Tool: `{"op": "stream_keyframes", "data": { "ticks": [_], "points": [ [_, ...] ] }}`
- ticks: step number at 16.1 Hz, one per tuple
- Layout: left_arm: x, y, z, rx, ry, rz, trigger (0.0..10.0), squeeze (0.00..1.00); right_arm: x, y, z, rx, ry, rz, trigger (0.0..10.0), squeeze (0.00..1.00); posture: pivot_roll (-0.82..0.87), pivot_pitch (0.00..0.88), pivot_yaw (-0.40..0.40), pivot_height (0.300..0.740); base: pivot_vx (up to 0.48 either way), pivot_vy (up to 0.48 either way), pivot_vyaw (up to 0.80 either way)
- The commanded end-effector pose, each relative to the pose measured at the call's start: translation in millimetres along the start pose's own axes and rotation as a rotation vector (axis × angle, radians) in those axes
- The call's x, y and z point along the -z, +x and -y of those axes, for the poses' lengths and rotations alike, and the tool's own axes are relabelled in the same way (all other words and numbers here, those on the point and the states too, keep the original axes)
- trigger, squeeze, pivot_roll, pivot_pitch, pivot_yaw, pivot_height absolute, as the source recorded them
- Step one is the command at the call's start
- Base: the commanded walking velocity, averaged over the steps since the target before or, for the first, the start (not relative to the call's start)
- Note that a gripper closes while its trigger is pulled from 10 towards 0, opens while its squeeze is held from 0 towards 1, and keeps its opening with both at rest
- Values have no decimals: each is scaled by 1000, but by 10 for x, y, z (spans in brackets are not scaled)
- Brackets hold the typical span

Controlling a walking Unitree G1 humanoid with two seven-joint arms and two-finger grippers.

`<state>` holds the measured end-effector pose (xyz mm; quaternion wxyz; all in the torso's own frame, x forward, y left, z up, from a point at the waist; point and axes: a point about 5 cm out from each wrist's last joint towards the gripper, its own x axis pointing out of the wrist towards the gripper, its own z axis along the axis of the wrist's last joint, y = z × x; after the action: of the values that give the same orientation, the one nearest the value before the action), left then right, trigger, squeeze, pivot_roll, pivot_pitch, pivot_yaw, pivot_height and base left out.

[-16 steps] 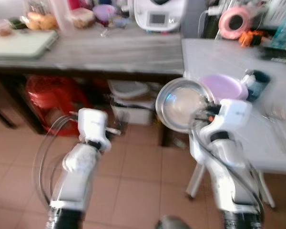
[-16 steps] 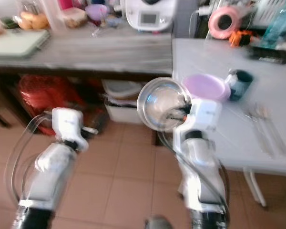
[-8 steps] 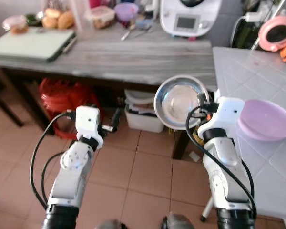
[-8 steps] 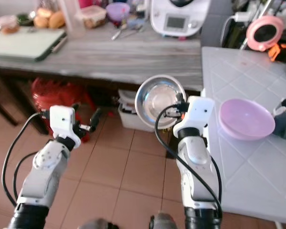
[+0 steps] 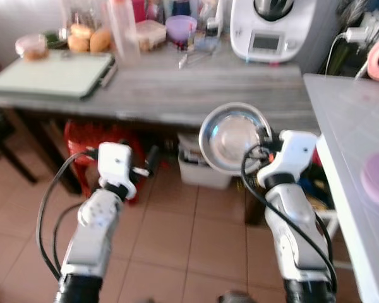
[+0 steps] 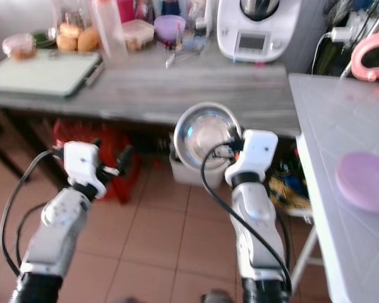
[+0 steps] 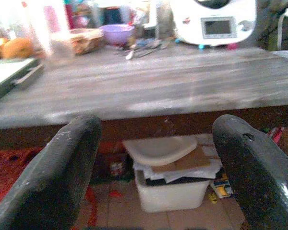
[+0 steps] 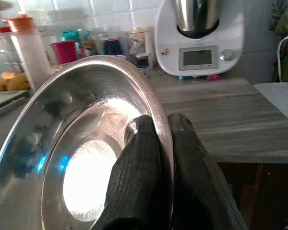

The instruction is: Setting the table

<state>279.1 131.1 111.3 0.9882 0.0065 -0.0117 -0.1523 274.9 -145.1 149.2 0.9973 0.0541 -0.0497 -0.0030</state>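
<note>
Steel bowl [image 5: 230, 137] upright on edge, rim in right end effector [image 8: 156, 129].

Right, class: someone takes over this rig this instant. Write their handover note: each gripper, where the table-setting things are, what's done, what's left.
Right gripper: shut on the rim of the steel bowl, held tilted in the air in front of the wooden counter.
Left gripper: open, holding nothing, raised near the counter's front edge.
White table: to the robot's right, with a purple plate on it.
Done: bowl is picked up, purple plate is laid.
Left: carry the steel bowl to the wooden counter and set it down.
</note>
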Motion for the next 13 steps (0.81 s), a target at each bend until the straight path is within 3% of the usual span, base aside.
{"op": "stream_keyframes", "data": {
  "ticks": [1, 13],
  "points": [
    [-19, 9, 64, 28, 21, 13, 10000, 0, -49, 9, 53, 22, -6, 24, 10000, 0, -44, 0, 27, 740, 480, 0, 0],
    [-20, 9, 78, 32, 26, 21, 10000, 0, 1, 28, 79, 59, 12, 2, 10000, 0, -40, 0, 25, 740, 480, 0, 0]
  ]
}}
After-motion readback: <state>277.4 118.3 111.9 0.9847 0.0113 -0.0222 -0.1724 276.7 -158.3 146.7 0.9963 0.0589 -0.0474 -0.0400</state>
